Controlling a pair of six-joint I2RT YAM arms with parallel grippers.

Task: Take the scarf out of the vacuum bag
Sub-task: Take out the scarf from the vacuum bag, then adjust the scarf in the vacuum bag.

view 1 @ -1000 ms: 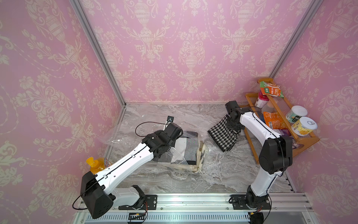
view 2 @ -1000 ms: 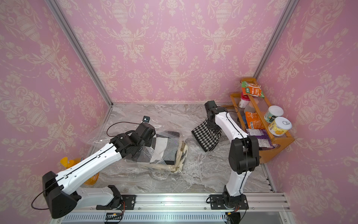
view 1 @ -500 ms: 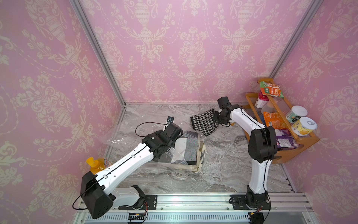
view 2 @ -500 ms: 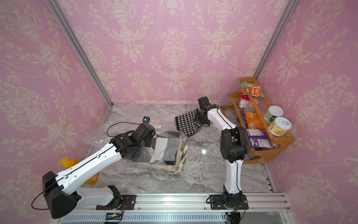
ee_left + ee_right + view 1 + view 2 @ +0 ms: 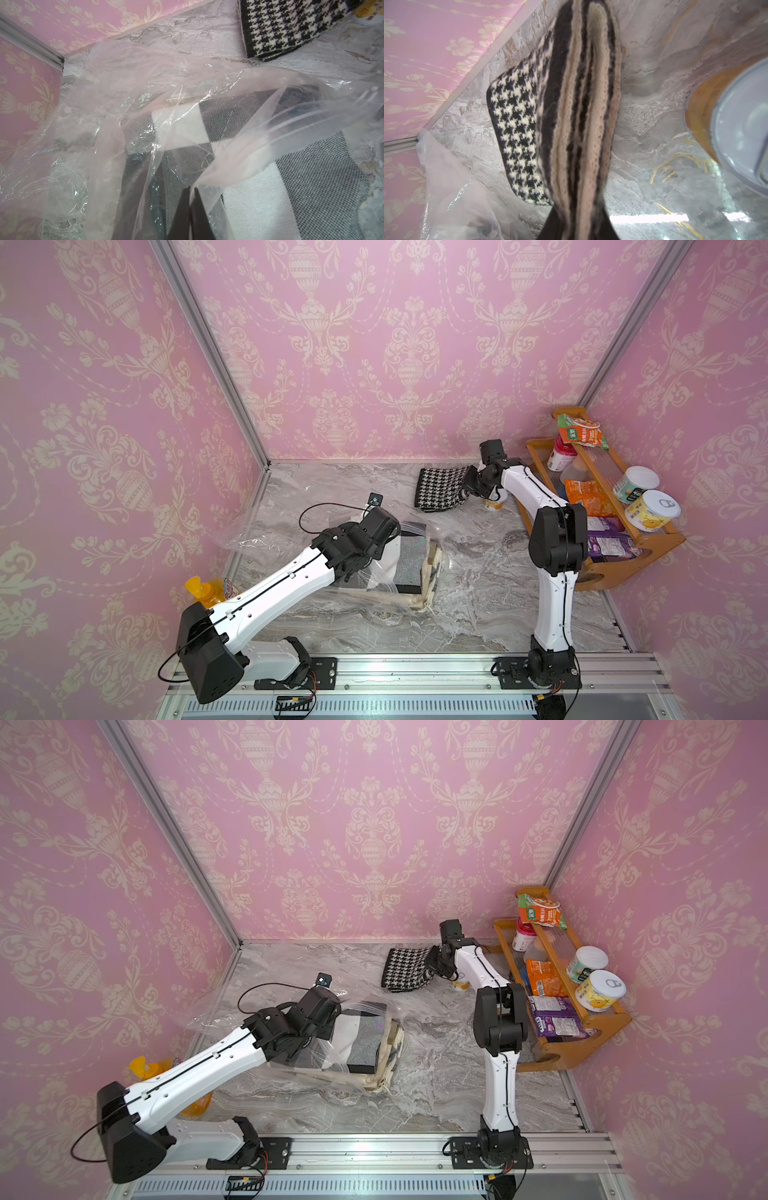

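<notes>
Scarf (image 5: 440, 491), houndstooth, outside vacuum bag (image 5: 266, 537): right gripper (image 5: 467, 485) straddles raised edge, grip indiscernible, should part wide before lifting; left gripper (image 5: 190, 191) pinched shut on bag film.

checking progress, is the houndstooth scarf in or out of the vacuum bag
Out: the houndstooth scarf rests on the marble table by the back wall, clear of the vacuum bag.

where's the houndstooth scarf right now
In both top views the houndstooth scarf lies on the table near the back wall, outside the vacuum bag, its edge in the right gripper.
</notes>
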